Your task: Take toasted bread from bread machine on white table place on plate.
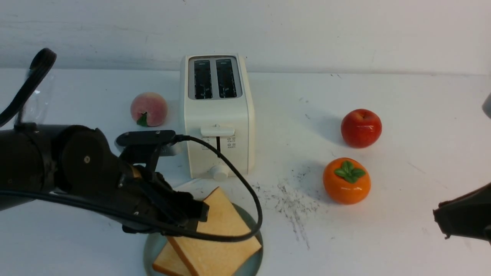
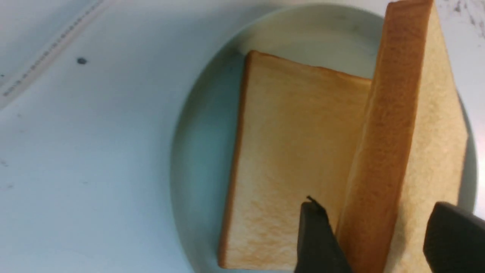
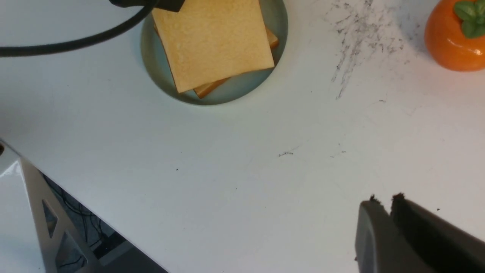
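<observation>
Nearest edge of table (image 1: 383, 237): plate (image 1: 155, 247) with both pieces of toast on it. Lower slice (image 1: 167, 262) lies flat in the plate. Upper slice (image 1: 222, 237) rests across it at a tilt, its far corner raised toward the toaster.

Left gripper (image 2: 377, 212) sits low over the plate. Fingers (image 2: 318, 242) are spread wide, one on each side of the upper slice's near edge. Cannot tell whether either finger touches the bread. The arm's black cable (image 1: 253, 199) loops over the slice.

Right gripper (image 3: 385, 201) is off at the right, above bare table and well apart from the plate. Its fingers are pressed together with only a thin slit between them, and nothing is in them.

Middle of table: patch of dark scratch marks (image 1: 291, 199) just right of the plate. Orange persimmon (image 1: 346, 180) is beside the marks, with a red apple (image 1: 361, 127) behind it.

Farther back: toaster (image 1: 216, 115) stands upright behind the plate. Both slots are dark and empty. Its lever and knob face the camera. Peach (image 1: 149, 109) is just to its left.
</observation>
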Available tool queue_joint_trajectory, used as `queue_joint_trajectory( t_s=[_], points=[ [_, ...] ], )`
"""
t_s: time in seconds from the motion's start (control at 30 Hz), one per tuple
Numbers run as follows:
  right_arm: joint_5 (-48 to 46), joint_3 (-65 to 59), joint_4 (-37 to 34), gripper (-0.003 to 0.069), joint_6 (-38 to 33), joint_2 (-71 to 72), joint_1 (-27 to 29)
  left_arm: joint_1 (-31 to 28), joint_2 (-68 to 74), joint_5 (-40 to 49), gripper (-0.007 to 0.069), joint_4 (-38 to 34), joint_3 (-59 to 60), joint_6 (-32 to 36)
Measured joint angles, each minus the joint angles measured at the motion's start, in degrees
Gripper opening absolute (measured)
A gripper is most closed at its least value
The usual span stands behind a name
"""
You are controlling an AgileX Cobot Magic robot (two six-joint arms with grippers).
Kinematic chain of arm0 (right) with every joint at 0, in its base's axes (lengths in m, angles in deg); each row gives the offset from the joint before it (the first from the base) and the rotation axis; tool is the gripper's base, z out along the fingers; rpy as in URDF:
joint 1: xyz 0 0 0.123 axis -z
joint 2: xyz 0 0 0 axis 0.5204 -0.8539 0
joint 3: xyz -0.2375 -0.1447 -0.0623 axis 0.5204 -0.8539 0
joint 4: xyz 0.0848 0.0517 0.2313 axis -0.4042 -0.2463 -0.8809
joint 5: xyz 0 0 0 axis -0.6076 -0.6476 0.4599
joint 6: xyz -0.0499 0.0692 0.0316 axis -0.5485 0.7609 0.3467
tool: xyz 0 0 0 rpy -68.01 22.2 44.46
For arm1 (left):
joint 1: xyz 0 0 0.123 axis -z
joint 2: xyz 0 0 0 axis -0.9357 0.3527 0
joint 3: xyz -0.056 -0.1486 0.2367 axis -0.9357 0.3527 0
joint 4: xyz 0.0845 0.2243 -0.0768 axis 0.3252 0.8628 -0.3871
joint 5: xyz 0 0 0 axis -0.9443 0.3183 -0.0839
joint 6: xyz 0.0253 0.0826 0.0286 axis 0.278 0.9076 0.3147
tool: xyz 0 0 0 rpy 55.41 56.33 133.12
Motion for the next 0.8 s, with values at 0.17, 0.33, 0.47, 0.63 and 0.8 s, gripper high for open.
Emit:
queue_joint_trajectory(
  t_s=[0.17,0.33,0.47,0.63,0.8],
  points=[
    [-1.9,0.0,-0.1,0.0064,0.1,0.0,0.0,0.0,0.0,0.2,0.0378,7.3,0.0,-5.4],
    [-4.0,0.0,0.0,0.0064,0.1,0.6,0.0,0.0,0.1,2.9,0.0378,14.5,-1.3,-10.9],
    [-5.3,0.0,1.0,0.0064,0.9,4.2,0.0,0.0,0.1,10.6,0.0334,20.4,-6.6,-17.2],
    [-7.0,0.0,3.0,0.0064,6.5,10.4,0.0,0.0,0.1,18.4,0.0191,21.8,-12.2,-19.3],
    [-7.9,0.0,4.6,0.0065,12.7,22.4,0.0,0.0,0.1,22.5,-0.0014,22.0,-15.9,-18.7]
  ],
)
